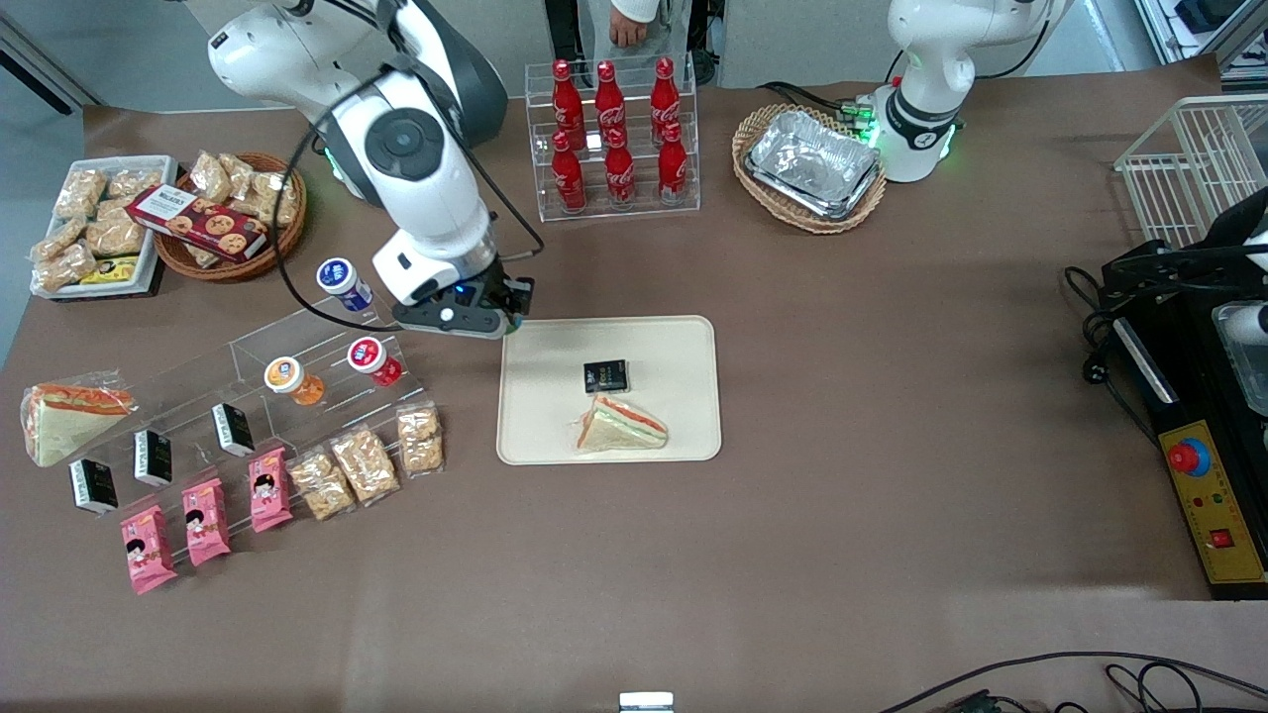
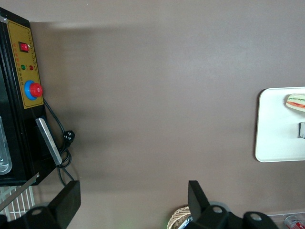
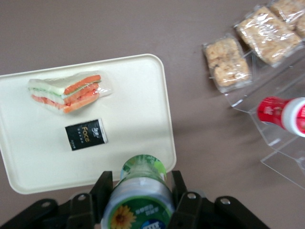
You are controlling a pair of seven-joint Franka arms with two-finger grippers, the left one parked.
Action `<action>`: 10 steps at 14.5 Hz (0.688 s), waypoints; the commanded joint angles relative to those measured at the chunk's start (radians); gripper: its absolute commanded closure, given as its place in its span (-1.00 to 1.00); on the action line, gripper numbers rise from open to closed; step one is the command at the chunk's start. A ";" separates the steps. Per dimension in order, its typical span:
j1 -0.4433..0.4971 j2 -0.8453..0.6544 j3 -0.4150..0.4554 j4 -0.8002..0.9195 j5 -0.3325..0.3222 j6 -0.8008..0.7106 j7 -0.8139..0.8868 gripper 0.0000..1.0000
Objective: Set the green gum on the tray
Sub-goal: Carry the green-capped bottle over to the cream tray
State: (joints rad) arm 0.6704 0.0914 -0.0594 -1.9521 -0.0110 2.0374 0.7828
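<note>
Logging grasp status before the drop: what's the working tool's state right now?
Tool: closed on the green gum, held above the tray's edge nearest the working arm.

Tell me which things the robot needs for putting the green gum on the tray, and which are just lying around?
Needed:
green gum, clamped in the gripper above the tray's edge
tray

Just lying around:
sandwich and black packet on the tray
cola bottles
foil trays
pink snack packs
</note>
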 commanded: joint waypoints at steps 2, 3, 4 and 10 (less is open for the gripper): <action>0.021 0.062 -0.013 -0.091 0.011 0.194 0.050 0.65; 0.038 0.076 -0.014 -0.112 0.009 0.231 0.052 0.66; 0.038 0.089 -0.014 -0.132 0.006 0.266 0.052 0.66; 0.029 0.159 -0.019 -0.252 -0.001 0.490 0.050 0.65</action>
State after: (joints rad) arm 0.6964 0.2378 -0.0675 -2.1454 -0.0111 2.4229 0.8228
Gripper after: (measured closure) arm 0.436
